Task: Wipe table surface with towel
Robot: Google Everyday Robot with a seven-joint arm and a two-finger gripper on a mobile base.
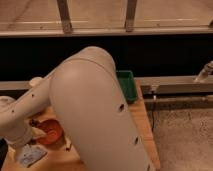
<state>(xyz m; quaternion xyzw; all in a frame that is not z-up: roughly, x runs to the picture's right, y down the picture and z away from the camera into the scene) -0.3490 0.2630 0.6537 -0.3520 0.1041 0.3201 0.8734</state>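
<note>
Hanging low at the left edge, the white arm [20,115] hides its tool, apart or together I cannot tell, beside the small pale blue-grey cloth towel [31,155] on the light-brown wooden table [141,120], so a blind descent could clip the round orange bowl [50,132].

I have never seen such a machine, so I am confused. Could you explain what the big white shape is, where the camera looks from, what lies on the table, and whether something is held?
The big white shape is a robot's single arm, bent close in front of the camera. Where the camera is mounted is not known; it looks down on the wooden table surface. The arm reaches toward the lower left. Its gripper, at the arm's end, is out of sight there, so I cannot say whether it holds anything. On the table lie a pale blue-grey towel, an orange bowl beside it and, farther back, a green tray.
</note>
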